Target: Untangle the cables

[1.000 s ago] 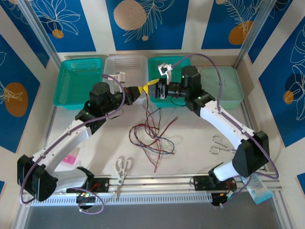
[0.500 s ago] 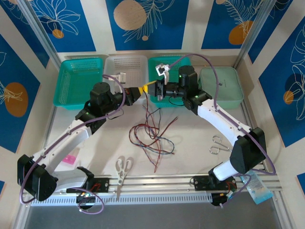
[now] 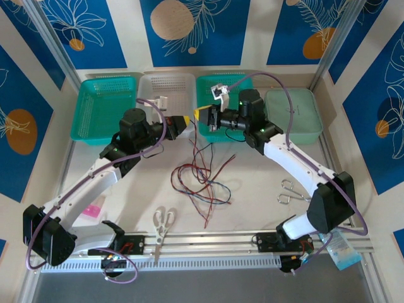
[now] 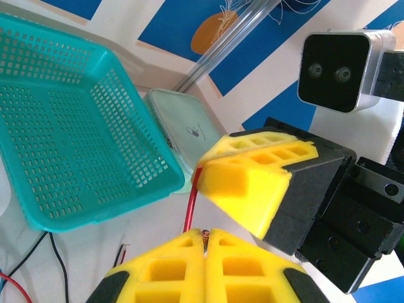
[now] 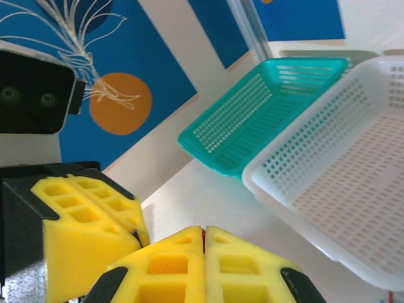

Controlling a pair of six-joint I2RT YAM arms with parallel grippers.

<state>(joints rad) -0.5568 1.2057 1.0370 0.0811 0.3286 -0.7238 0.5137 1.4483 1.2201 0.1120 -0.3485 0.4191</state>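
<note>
Now that my right gripper [image 3: 201, 116] has snapped shut (it was partly open a second ago), both my hands are clamped right down. It has also drawn back a bit from my left gripper [image 3: 187, 122], but the two tips still sit just beside each other, up above the table [image 3: 252, 189] in front of the teal basket [image 3: 230, 82].

From the left wrist view, a red wire [image 4: 189, 205] passes behind my left pads, beside their seam, and runs the short way up to the tip of the right fingers. So I'm pretty sure my right hand is pinching that strand, and my left a different one.

The rest of the cables [image 3: 199, 183] lie in a loose red, black and blue-grey heap on the table between my arms, with a couple of strands rising toward my grippers.

What that means, I reckon: I've got a different wire in each hand, so next up is pulling the hands apart to draw them out of the heap. Nothing's separated yet, so it's early days. Main worry is the whole knot lifting along with them.
</note>
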